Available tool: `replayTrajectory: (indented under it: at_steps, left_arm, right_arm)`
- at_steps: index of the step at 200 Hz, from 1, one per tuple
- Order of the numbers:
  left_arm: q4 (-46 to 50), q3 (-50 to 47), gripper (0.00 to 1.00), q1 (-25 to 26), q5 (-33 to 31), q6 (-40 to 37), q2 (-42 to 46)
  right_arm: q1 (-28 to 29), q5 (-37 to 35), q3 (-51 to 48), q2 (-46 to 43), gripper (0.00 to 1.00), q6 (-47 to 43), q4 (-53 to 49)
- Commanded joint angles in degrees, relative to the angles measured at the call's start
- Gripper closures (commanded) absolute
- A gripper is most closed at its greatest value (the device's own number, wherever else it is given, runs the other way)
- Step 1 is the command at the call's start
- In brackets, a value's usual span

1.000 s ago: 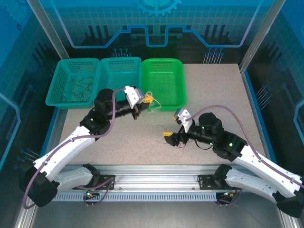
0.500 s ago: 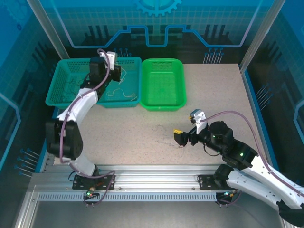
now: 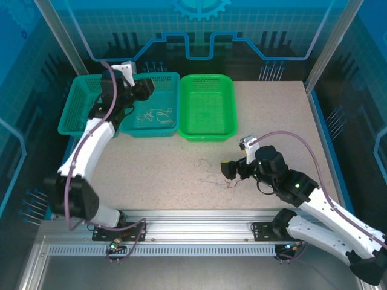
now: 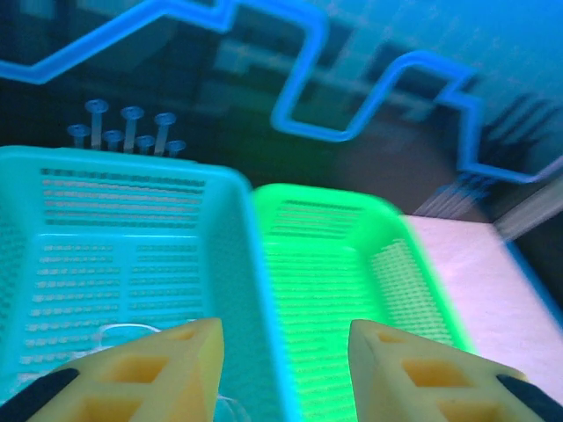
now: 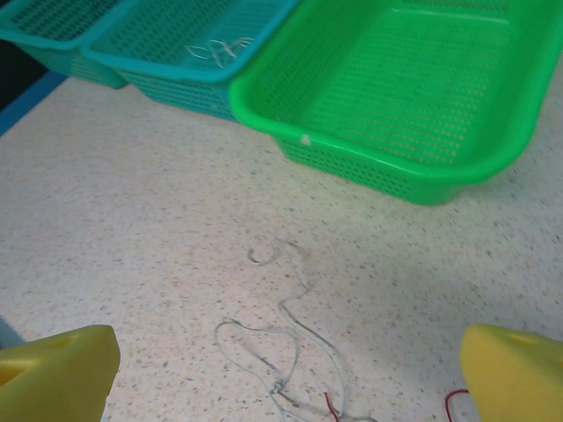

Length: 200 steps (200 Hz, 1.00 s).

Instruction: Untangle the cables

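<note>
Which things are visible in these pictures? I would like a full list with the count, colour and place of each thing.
baskets: three, in a row at the table's far left; teal-green basket, teal-blue basket, bright green basket
cables in basket: a few, cream-white, in the teal-blue one
cables on table: a small tangle, pale with some red, just ahead of the right gripper
table: one, speckled beige
arms: two, white and black, with purple-grey hoses
left gripper: yellow fingers, open, above the teal-blue basket
right gripper: yellow fingers, open, near the tangle
</note>
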State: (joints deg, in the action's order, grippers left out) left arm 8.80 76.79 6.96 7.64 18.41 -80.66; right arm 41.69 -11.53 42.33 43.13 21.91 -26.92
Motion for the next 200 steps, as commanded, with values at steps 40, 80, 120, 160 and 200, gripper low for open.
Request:
replayTrajectory:
  at_steps: [40,80,120,160,200]
  left_arm:
    - [10.05,-16.81,0.62,21.49,-8.14,29.03,14.94]
    - [10.17,-25.32,0.62,35.74,-10.60,44.90,12.79]
    - [7.80,-28.95,0.53,43.03,-9.61,57.04,3.41]
    - [-1.80,-29.68,0.48,43.86,-6.07,61.35,-6.54]
    - [-7.31,-27.95,0.45,43.76,-5.54,62.96,-14.33]
  right_arm:
    - [-8.21,3.22,1.11,3.79,0.00,6.66,-0.50]
    - [-10.71,3.38,0.88,3.54,0.00,7.42,-1.75]
    - [-11.68,4.08,-0.64,2.76,0.00,8.54,-0.99]
    - [-12.07,3.97,-0.75,1.50,0.00,8.32,-2.38]
    - [-12.69,3.58,-2.08,-1.24,0.00,8.48,-3.14]
